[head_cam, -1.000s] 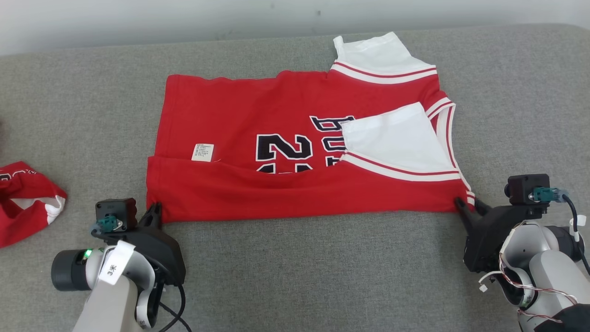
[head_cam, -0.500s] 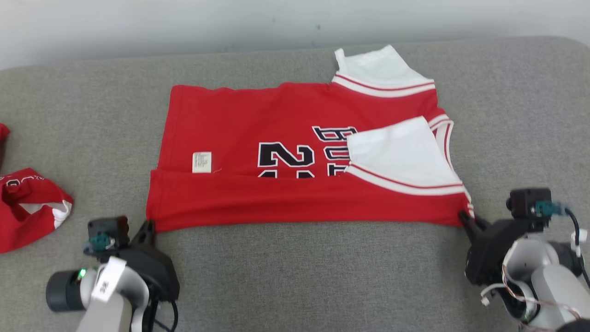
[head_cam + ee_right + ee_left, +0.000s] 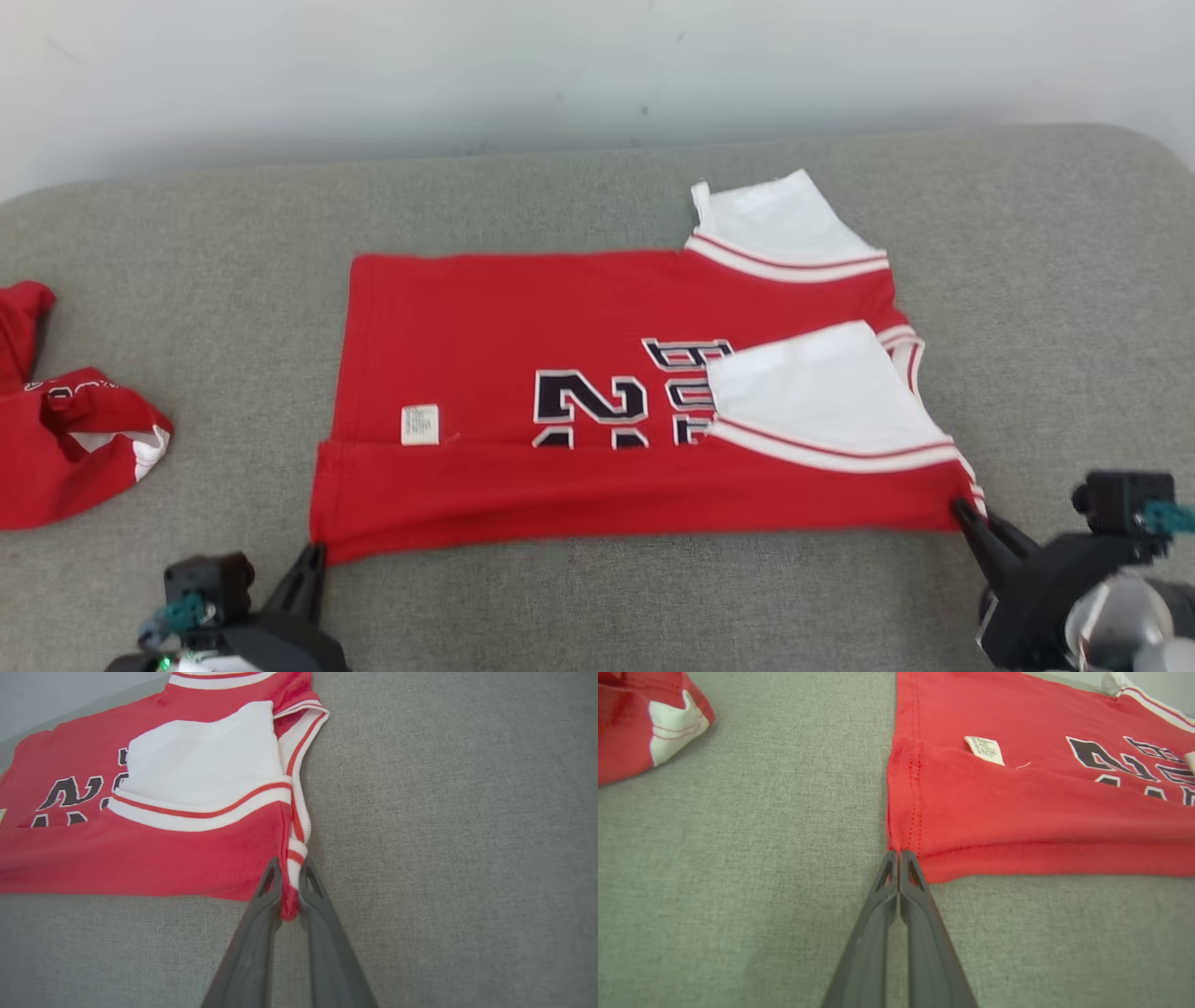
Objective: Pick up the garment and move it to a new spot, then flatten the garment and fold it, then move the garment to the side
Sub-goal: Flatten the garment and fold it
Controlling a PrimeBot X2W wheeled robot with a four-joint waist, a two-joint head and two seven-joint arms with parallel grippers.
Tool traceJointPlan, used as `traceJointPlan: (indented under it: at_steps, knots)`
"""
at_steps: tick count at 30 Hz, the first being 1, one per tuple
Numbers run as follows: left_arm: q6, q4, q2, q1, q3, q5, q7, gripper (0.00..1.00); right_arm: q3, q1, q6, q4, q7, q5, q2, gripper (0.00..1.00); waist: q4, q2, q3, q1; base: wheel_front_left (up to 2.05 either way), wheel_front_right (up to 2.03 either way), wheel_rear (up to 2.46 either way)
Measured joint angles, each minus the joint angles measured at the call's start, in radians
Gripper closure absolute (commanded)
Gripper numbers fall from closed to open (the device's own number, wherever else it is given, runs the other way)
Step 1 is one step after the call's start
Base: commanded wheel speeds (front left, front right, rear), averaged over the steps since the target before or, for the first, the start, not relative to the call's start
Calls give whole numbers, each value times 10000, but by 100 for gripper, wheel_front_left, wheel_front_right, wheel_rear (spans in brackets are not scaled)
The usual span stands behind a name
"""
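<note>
Down at the near edge of the grey cushion (image 3: 597, 607), both arms are at the jersey (image 3: 597, 420), one on each front corner. It lies spread flat across the middle, hem to the robot's left, white-trimmed armholes to its right, with the near strip already turned up over the bottom of the number. Right gripper (image 3: 289, 877) has its jaws drawn narrow around the striped armhole corner, and you can see red cloth bunched between the fingers, so that's a real hold. Left gripper (image 3: 899, 858) has its fingers pressed tight together, tips right at the hem corner, and whether any cloth is actually caught in there I can't tell from where I stand. That matters, I'd say, because the next move looks like dragging the jersey by this near edge toward the robot. Both corners want to stay together and level, travel at the same pace, and land square so the jersey comes out straight. If the left side comes up empty, the cloth will skew. Best to lift low too, or the tucked strip by that white label (image 3: 419, 424) falls open. Other red garment (image 3: 75, 439) off to the left sits well apart, no trouble
</note>
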Motion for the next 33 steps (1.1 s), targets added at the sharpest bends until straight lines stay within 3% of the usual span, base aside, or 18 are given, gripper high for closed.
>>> traceJointPlan:
  at_steps: [2, 8, 23, 33]
  knots:
    - [-215, -276, 138, 291, -94, -6, 121, 100, -104, 463, -6, -374, 173, 153, -27, 100, -8, 0, -87, 0, 0, 0, 0]
    - [-318, -1174, 263, 1290, -86, -188, 479, 100, -297, 1793, -73, -1626, 619, 694, 29, 100, 3, 0, -214, 0, 0, 0, 0]
    - [-332, -3425, 635, 2699, 215, -830, 1797, 100, -1081, 3465, -936, -3875, 1561, 1335, 130, 100, 56, 0, -244, 0, 0, 0, 0]
    - [-222, -4322, 644, 3262, 203, -1204, 2723, 100, -1381, 4066, -1225, -4686, 2100, 1572, 174, 100, 52, 0, -64, 0, 0, 0, 0]
